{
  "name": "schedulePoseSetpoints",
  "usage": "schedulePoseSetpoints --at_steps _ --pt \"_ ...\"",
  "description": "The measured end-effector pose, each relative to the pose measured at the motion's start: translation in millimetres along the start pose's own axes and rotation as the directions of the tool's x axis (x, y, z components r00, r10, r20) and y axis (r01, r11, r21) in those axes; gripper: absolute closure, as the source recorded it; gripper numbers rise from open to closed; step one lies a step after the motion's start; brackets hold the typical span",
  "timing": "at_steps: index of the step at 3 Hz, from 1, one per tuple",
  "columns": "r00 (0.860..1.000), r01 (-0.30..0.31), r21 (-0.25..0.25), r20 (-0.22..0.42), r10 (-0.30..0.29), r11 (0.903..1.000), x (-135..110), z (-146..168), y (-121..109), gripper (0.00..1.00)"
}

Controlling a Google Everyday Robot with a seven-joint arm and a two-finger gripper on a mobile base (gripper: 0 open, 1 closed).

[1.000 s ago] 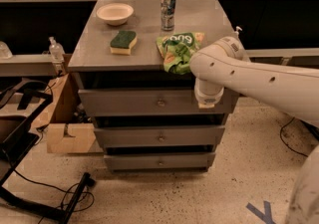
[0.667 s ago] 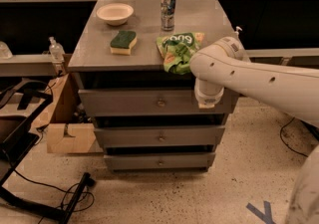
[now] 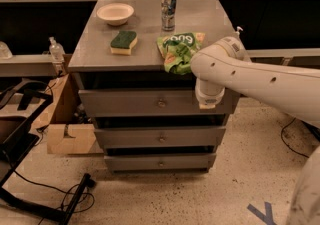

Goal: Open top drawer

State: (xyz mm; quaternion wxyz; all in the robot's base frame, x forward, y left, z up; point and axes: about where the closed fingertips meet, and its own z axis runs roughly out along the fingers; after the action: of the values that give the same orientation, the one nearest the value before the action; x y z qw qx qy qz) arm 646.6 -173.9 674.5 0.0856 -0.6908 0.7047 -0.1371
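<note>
Under the tabletop, at the cabinet's front: the top drawer (image 3: 125, 103) sits highest of three grey drawers; its panel looks in line with those below, so I judge it shut.
Drawer's look: a flat grey wooden front, wider and taller than the other two, dark gaps above and below it, and a small round metallic knob (image 3: 161, 103) at its centre.
Gripper's place: the gripper (image 3: 210, 101) hangs before the drawer's right end, at 3 o'clock from the knob and apart from it.
Gripper's state: I cannot tell whether it is spread or pressed together.
Why held so: the white arm (image 3: 260, 81) reaches in from 3 o'clock at drawer height. This reads as staying in place at the drawer's right end, not as an approach to the knob. It would need to move toward 9 o'clock to reach it.
Tabletop things: a bowl (image 3: 115, 13) at 11 o'clock, a can (image 3: 168, 3) at 12, a sponge (image 3: 123, 42) at 9, and a green bag (image 3: 177, 49) at 5 by the front edge.
Risk: the bag lies just beside the arm and may be brushed.
Lower drawers: the middle drawer (image 3: 130, 138) and bottom drawer (image 3: 130, 162) are no part of the task.
</note>
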Motion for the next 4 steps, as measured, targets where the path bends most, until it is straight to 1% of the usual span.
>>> schedulePoseSetpoints --at_steps 1,2,3,4 --pt "1.000 0.004 0.022 0.017 -0.004 0.9998 -3 -15 8 0.20" --pt "0.999 0.004 0.074 0.043 -0.007 0.9972 -7 -40 17 0.00" --pt "0.999 0.004 0.067 0.042 -0.007 0.9978 -8 -37 16 0.00" --pt "1.000 -0.001 -0.002 0.028 0.001 1.0000 -15 -4 -9 0.00"
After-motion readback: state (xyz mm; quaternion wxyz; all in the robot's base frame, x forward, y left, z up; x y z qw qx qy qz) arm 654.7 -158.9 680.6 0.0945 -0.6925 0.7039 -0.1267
